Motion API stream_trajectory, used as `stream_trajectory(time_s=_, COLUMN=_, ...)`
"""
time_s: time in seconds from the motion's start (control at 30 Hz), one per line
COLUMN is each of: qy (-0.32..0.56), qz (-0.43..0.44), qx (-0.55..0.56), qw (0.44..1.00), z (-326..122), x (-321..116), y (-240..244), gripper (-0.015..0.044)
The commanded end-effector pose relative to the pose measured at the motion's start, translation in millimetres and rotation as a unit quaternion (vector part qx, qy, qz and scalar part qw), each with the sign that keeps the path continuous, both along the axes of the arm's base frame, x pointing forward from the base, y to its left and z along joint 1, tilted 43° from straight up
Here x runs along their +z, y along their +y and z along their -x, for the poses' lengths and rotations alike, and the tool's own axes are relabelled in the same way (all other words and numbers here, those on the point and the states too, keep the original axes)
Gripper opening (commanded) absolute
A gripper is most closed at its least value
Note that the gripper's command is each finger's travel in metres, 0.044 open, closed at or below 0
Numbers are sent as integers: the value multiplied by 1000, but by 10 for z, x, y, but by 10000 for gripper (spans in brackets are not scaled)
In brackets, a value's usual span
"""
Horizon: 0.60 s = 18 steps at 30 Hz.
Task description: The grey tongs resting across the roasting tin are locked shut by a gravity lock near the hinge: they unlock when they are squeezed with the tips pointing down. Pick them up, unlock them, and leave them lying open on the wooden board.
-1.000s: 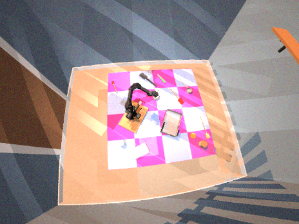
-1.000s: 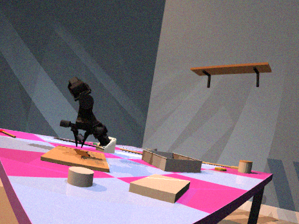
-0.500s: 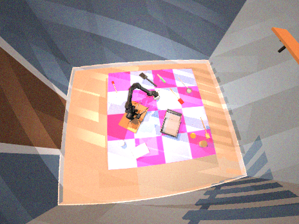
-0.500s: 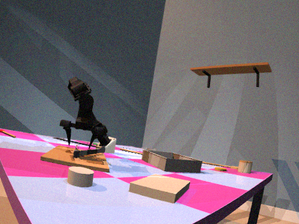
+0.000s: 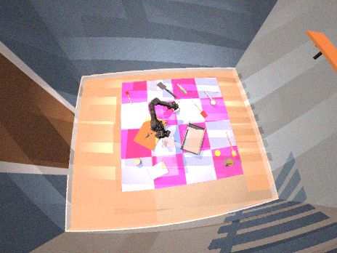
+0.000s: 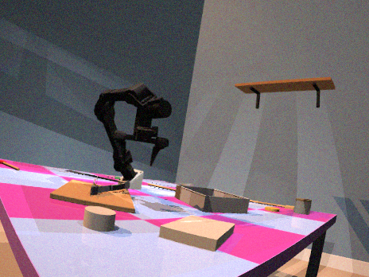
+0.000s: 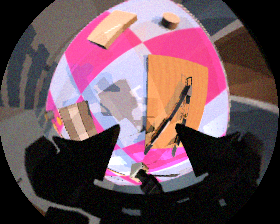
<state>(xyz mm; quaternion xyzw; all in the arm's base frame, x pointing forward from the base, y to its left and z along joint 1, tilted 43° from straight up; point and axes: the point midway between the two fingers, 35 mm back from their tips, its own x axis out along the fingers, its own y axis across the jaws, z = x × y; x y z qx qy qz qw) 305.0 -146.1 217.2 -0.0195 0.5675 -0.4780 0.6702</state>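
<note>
From left to right: the board (image 6: pixel 85 195) is being shown at the left of the checked cloth (image 6: pixel 60 236), with the tongs (image 6: pixel 108 187) lying flat on its top. In the wrist view the tongs (image 7: pixel 168 121) are being seen as a long, thin pair of arms crossing the board (image 7: pixel 181 85); whether the arms are splayed cannot be told at this size, though a slight divergence toward one end is being suggested.

Above and slightly to the right, the gripper (image 6: pixel 157 150) is being held well apart from the tongs, its fingers spread wide with nothing between them; both dark fingertips are framing the tongs from above in the wrist view.

Further right, the tin (image 6: pixel 212 197) is standing with nothing across it.

The relation of note: the tongs are lying below the gripper and toward the arm's base side, their long axis running along the board and roughly between the two fingers. The release step is being judged as done; only a clean retreat upward is being left.
</note>
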Motion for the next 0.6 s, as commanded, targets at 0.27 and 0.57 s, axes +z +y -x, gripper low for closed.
stream_trajectory(time_s=0.27, qy=-31, qz=14, qx=32, qw=999, z=-144, x=169, y=511, gripper=440)
stream_trajectory(time_s=0.57, qy=-46, qz=14, qx=45, qw=998, z=-128, x=256, y=599, gripper=440)
